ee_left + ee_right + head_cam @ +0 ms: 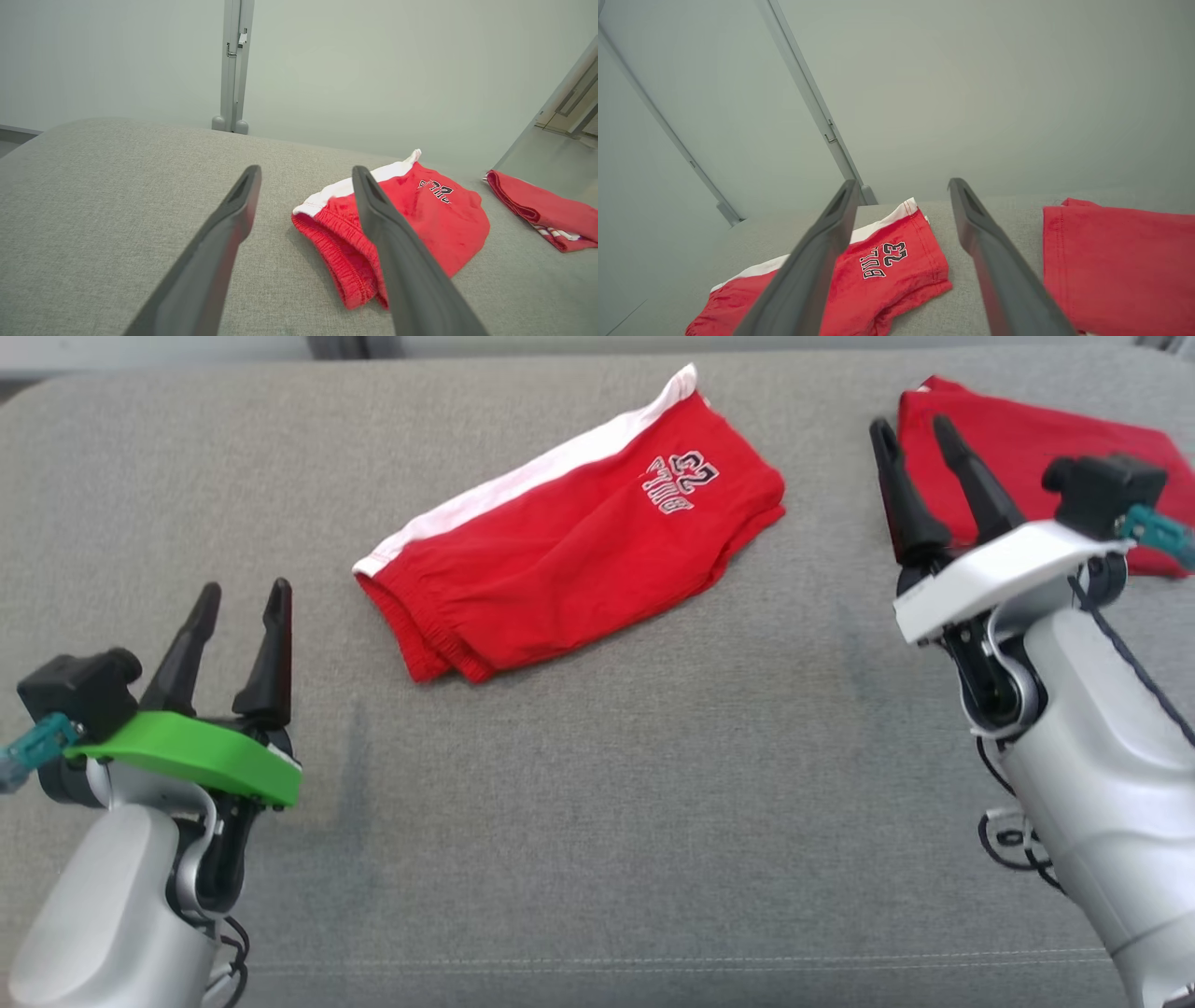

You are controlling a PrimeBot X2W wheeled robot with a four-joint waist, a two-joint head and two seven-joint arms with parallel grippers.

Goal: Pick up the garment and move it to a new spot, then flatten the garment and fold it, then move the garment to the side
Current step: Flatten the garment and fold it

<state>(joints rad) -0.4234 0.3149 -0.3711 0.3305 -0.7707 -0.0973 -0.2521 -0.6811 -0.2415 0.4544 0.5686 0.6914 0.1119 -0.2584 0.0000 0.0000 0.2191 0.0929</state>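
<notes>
Grey fabric surface (597,803) bears folded red cloth shorts (560,560) with a white side stripe; either side of them, left gripper (245,588) and right gripper (910,425) gape empty.

Grey fabric-covered padded surface (597,784), red basketball shorts (560,560) with a white side stripe and number 23 lying folded near its middle, second folded red garment (1027,429) well apart, far right.

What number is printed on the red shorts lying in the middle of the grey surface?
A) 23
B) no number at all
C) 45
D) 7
A: the right wrist view shows 23 in a black-and-white print on the red shorts.
</notes>
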